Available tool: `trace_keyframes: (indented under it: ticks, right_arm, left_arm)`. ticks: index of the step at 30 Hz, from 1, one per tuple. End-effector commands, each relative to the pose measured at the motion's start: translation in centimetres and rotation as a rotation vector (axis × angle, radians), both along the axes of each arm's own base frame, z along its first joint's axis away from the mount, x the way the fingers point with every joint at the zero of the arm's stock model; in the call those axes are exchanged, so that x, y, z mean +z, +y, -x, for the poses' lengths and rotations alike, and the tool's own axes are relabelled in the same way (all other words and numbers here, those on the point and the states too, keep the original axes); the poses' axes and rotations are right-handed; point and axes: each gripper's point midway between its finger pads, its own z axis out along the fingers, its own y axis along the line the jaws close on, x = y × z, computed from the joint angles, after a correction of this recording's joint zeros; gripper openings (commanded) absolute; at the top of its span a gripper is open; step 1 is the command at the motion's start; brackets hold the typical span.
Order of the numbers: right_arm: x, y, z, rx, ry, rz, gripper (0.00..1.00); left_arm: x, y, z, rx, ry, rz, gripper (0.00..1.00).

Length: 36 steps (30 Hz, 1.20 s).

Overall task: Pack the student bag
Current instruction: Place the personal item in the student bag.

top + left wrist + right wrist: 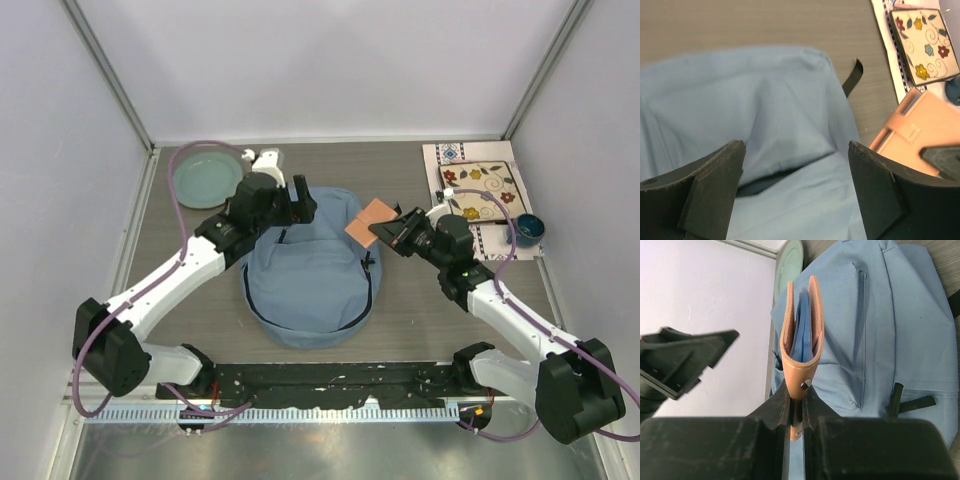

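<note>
The right gripper (796, 396) is closed tightly on the lower edge of a tan notebook (801, 367), with one finger pressed flat against each cover. The notebook is held on edge, with its blue inside seen between the two covers and a metal snap just above the fingertips. In the top view it is held in the air over the right upper edge of the student bag (310, 275).

The left gripper (796, 147) is spread wide with nothing between its fingers (715, 185). It is held over the top end of the bag, and light-blue cloth is seen through the gap. In the left wrist view a dark slit is seen in the cloth just below the fingers; whether it is the bag's opening cannot be told. A black strap (852, 77) sticks out from the bag's edge.

The bag is laid flat in the middle of the grey table (420, 315), between the two arms, with its rounded end toward the arm bases.

A pale green plate (208, 177) is set at the far left of the table, near the left arm. At the far right, well apart from the bag, a flowered square (480, 190) is laid on a white mat (450, 152), with a small dark blue bowl (528, 228) at the mat's right edge.
</note>
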Motion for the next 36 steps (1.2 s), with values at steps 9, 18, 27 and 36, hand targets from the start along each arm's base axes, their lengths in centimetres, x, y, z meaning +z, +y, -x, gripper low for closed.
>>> trace_keyframes:
  ticks: [9, 18, 27, 36]
  right_arm:
    - [3.5, 0.4, -0.3, 0.007, -0.107, -0.024, 0.01]
    - [3.2, 0.2, -0.3, -0.006, -0.099, -0.017, 0.01]
    - [3.2, 0.4, -0.4, 0.007, -0.098, -0.017, 0.01]
    - [3.0, 0.5, -0.2, 0.012, -0.09, -0.02, 0.01]
  left_arm:
    - [-3.2, -2.6, -1.8, -0.334, 0.048, -0.327, 0.83]
    - [-6.4, -2.7, -1.3, -0.364, 0.144, -0.359, 0.8]
    - [-7.9, -2.6, -1.1, -0.373, 0.189, -0.379, 0.54]
    - [-7.5, -2.8, -1.1, -0.376, 0.184, -0.368, 0.0]
